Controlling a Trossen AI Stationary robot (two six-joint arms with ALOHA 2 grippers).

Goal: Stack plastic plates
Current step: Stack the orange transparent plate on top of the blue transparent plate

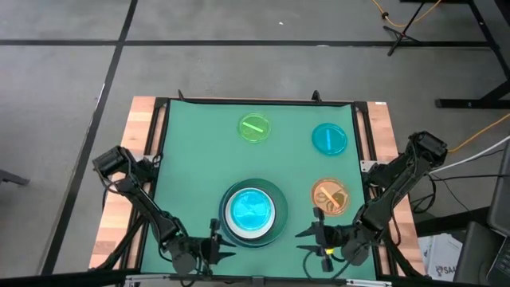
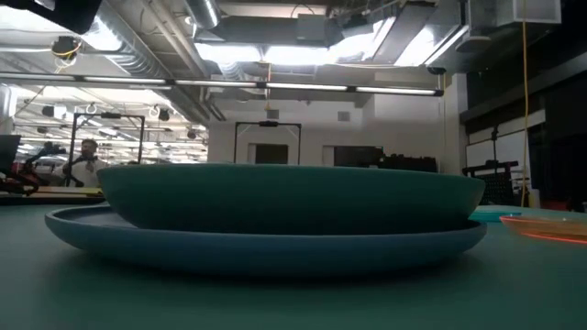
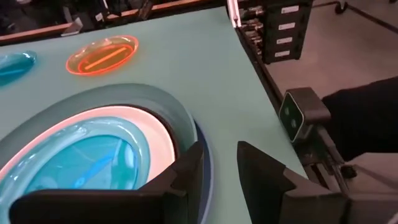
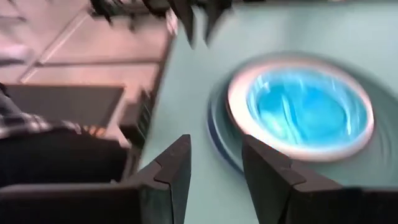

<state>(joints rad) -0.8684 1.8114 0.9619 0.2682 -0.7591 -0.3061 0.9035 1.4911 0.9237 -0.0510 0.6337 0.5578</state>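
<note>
A stack of plates sits near the table's near edge: a large dark-blue plate at the bottom, a teal-green one on it, then a white plate with a small translucent blue plate on top. Lying singly on the mat are a green plate, a blue plate and an orange plate. My left gripper is open, just left of the stack's rim. My right gripper is open, right of the stack and near the orange plate.
The green mat covers the table between wooden side strips. The orange plate and the blue plate lie beyond the stack in the left wrist view. Bare mat lies on the left half.
</note>
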